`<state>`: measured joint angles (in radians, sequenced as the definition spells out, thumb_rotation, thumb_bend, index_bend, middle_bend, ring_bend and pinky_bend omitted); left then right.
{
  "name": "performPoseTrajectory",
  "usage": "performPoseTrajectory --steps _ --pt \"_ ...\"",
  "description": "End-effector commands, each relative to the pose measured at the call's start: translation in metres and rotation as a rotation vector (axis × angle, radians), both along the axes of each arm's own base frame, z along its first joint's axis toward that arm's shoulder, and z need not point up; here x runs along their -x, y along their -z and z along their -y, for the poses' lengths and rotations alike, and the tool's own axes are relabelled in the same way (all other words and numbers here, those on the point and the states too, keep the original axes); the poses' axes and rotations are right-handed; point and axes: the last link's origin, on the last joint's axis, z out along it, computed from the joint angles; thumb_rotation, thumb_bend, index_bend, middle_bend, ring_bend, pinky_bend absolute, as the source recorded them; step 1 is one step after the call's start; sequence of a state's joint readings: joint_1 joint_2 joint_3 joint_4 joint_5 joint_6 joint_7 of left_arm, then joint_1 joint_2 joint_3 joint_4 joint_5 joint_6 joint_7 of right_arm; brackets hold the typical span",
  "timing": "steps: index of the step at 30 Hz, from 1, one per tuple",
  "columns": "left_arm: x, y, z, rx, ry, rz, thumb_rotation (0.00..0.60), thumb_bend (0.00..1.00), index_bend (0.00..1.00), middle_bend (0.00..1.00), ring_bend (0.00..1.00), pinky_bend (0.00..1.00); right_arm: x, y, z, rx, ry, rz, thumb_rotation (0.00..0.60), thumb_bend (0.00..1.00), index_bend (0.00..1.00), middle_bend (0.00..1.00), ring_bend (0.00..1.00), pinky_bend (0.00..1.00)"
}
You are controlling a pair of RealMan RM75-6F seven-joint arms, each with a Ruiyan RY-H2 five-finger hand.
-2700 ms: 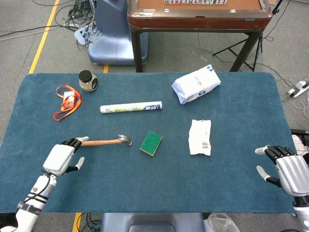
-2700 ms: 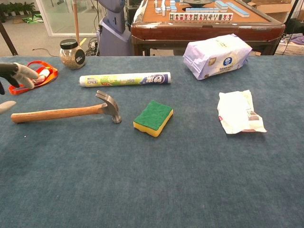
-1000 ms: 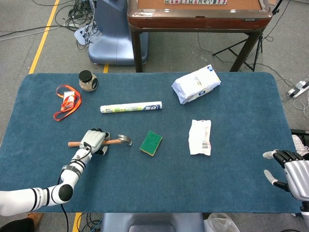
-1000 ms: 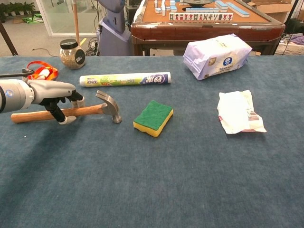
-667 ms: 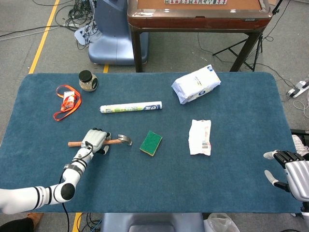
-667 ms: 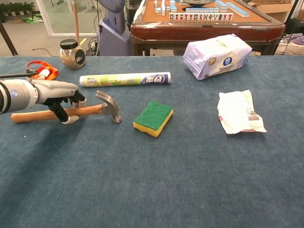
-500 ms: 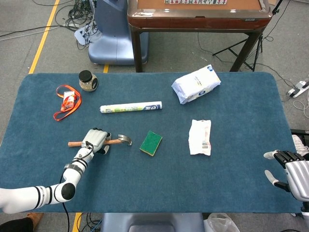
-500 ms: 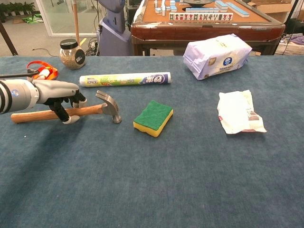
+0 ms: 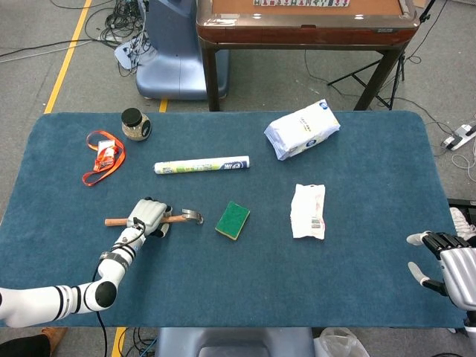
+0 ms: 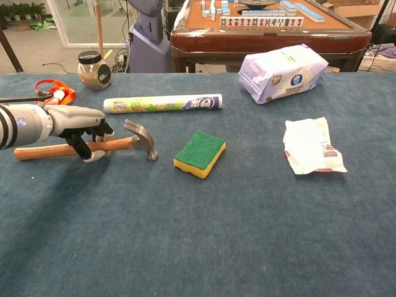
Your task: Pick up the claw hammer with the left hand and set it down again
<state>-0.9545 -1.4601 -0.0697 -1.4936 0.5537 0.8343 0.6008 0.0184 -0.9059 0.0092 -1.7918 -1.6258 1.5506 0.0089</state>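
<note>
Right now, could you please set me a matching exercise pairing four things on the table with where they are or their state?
Things:
1. claw hammer
2. sponge
3. jar
4. right hand

Descriptions:
A. at the table's right edge, holding nothing
B. near the far left corner, beside the orange lanyard
C. handle gripped by the left hand
D. between the hammer head and the white packet

Pairs: 1-C, 2-D, 3-B, 4-A

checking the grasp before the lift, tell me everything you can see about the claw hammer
The claw hammer has a light brown wooden handle and a grey metal head with a curved claw. It lies flat on the blue table, handle running out to the left, head to the right, near the green sponge but apart from it. The left hand has its fingers wrapped around the middle of the handle. It has not left the cloth yet.
</note>
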Motion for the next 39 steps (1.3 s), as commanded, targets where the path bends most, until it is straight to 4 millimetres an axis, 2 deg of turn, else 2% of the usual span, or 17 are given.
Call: performPoseTrajectory --steps 1,5,15,23,29,34,39 --pt "0.000 -0.001 0.000 0.000 0.002 -0.001 0.600 0.48 0.46 0.48 0.28 0.15 -0.001 0.000 0.000 0.000 -0.001 0.000 0.600 0.28 0.39 0.43 0.36 0.43" --pt "0.001 -0.002 0.000 -0.002 0.005 -0.001 0.600 0.51 0.47 0.49 0.29 0.15 -0.002 0.000 0.000 -0.001 -0.002 -0.001 0.600 0.28 0.39 0.43 0.36 0.43" --pt "0.001 -0.002 -0.003 -0.046 0.047 0.054 0.600 0.58 0.59 0.62 0.42 0.17 -0.002 -0.001 0.000 0.004 0.004 -0.004 0.600 0.28 0.39 0.43 0.36 0.43" --pt "-0.004 -0.009 -0.001 -0.043 0.141 0.142 0.600 0.61 0.66 0.70 0.54 0.36 -0.004 0.000 0.001 0.001 0.004 -0.007 0.600 0.28 0.39 0.43 0.36 0.43" --pt "-0.014 -0.014 0.001 -0.051 0.279 0.240 0.600 0.62 0.69 0.75 0.63 0.65 -0.005 -0.001 0.001 0.001 0.004 -0.008 0.600 0.28 0.39 0.43 0.36 0.43" --pt "-0.022 -0.015 0.002 -0.049 0.391 0.316 0.600 0.62 0.70 0.76 0.66 0.73 -0.005 -0.001 0.001 -0.001 0.007 -0.010 0.600 0.28 0.39 0.43 0.36 0.43" --pt "-0.038 -0.013 0.005 -0.021 0.522 0.412 0.600 0.62 0.71 0.78 0.69 0.84 -0.004 -0.001 0.001 -0.003 0.013 -0.011 0.600 0.28 0.39 0.43 0.36 0.43"
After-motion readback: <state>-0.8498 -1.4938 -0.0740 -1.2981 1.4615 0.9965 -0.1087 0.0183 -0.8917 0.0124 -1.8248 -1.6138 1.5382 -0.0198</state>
